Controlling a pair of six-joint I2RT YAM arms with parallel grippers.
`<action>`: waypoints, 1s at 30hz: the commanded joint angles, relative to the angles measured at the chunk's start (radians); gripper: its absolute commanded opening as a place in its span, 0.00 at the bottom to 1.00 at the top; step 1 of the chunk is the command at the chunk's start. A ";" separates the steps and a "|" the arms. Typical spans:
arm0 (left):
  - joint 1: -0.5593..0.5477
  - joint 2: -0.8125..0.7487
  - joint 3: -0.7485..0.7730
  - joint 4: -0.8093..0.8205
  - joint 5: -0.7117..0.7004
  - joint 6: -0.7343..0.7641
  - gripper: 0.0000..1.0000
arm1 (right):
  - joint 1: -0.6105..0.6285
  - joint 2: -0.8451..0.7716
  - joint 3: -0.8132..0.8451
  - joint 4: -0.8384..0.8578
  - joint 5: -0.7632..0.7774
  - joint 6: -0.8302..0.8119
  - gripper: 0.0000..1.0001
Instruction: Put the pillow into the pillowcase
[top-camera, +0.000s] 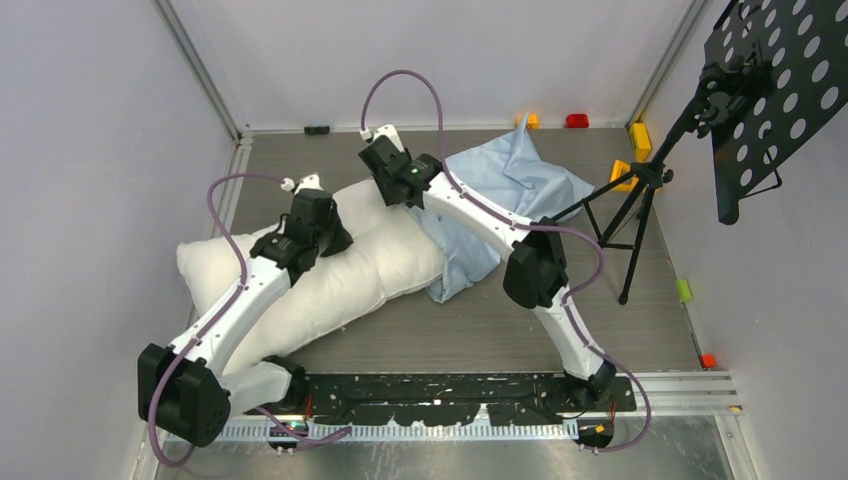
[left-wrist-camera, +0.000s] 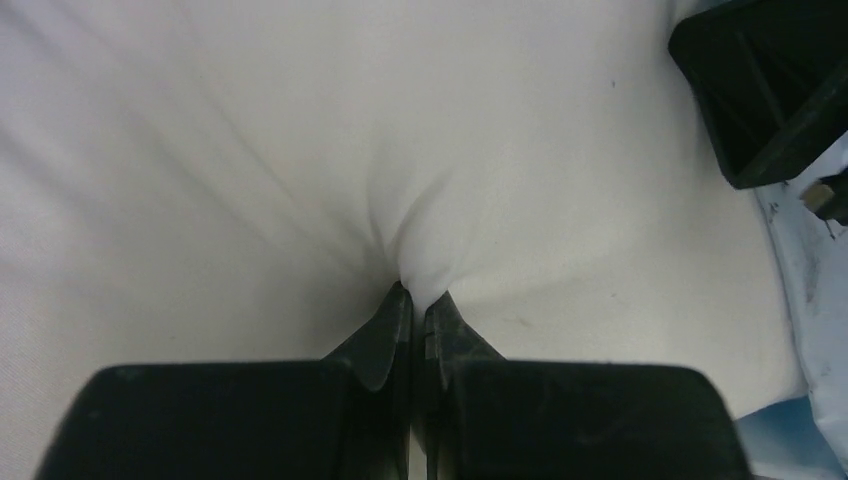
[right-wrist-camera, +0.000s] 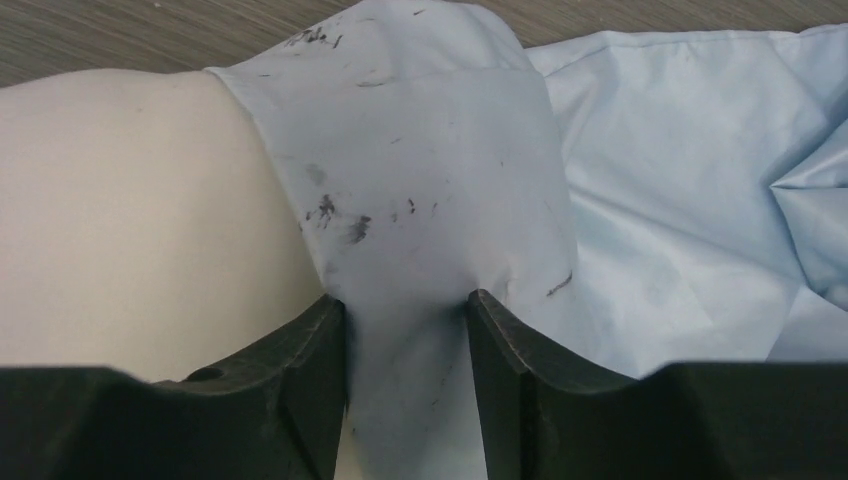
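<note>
The plump white pillow (top-camera: 340, 280) lies slantwise on the grey table, its right end under the edge of the light blue pillowcase (top-camera: 510, 175). My left gripper (top-camera: 335, 240) rests on the pillow's top. In the left wrist view it (left-wrist-camera: 420, 300) is shut on a pinched fold of the pillow (left-wrist-camera: 300, 150). My right gripper (top-camera: 415, 200) is at the pillowcase's mouth. Its jaws (right-wrist-camera: 405, 300) stand apart, around a thick smudged fold of pillowcase (right-wrist-camera: 420, 150) draped over the pillow's corner (right-wrist-camera: 130, 220).
A black tripod (top-camera: 640, 200) carrying a perforated panel (top-camera: 780, 90) stands at the right, close to the pillowcase. Small coloured blocks (top-camera: 640, 135) lie along the back and right edges. White walls enclose the table on three sides.
</note>
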 joint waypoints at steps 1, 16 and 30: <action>0.001 -0.021 -0.063 -0.060 0.024 -0.014 0.00 | -0.007 0.043 0.109 -0.050 0.187 -0.033 0.39; -0.031 -0.158 -0.183 0.295 0.121 -0.228 0.00 | 0.145 0.010 0.351 0.035 -0.299 0.154 0.00; 0.210 0.038 -0.075 0.310 0.040 -0.401 0.00 | 0.135 -0.205 0.007 0.061 -0.285 0.160 0.20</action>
